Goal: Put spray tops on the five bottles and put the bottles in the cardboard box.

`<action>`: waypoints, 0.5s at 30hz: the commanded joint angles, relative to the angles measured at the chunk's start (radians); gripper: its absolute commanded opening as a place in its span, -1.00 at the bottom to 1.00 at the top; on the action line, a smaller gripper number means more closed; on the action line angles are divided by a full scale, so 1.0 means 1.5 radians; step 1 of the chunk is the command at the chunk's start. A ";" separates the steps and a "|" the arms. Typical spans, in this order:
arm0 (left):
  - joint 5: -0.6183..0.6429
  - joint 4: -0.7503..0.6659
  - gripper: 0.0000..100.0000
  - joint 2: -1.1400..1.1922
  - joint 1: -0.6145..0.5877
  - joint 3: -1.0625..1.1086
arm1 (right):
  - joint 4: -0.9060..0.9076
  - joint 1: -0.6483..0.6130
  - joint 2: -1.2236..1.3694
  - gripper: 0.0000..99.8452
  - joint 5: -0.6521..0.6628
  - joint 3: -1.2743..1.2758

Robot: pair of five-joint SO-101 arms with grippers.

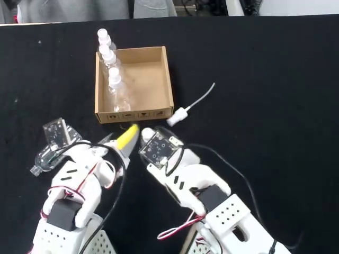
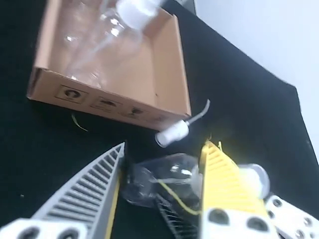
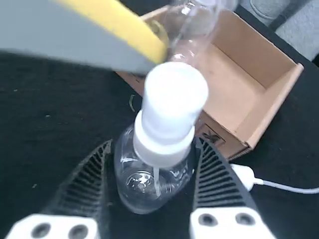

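Black cloth covers the whole table (image 1: 275,63). Far left, a lone bottle (image 1: 43,159) lies on its side, partly tucked under the left arm. Next over, the left gripper (image 2: 166,147) is spread wide with nothing in its grip, and its grey and yellow fingers sit to the left of the held bottle (image 3: 144,191). Beyond that is the cardboard box (image 1: 145,87), with three capped bottles (image 1: 117,87) lined up along its left wall, the farthest one poking out over the rim. Just in front of the box, the right gripper (image 3: 152,144) is clamped on the held bottle's clear body, white spray top (image 3: 172,107) already on it. Further right, a loose spray top (image 1: 179,116) lies just beside the box's near corner, its tube trailing away.
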 commanded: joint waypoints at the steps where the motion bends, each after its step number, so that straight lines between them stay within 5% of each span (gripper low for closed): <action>1: -0.009 0.004 -0.55 -0.007 -0.044 -0.042 | 0.007 0.036 -0.022 -0.82 -0.005 -0.056; 15: -0.063 0.004 -0.55 -0.007 -0.087 -0.017 | 0.009 0.095 -0.022 -0.82 -0.060 -0.062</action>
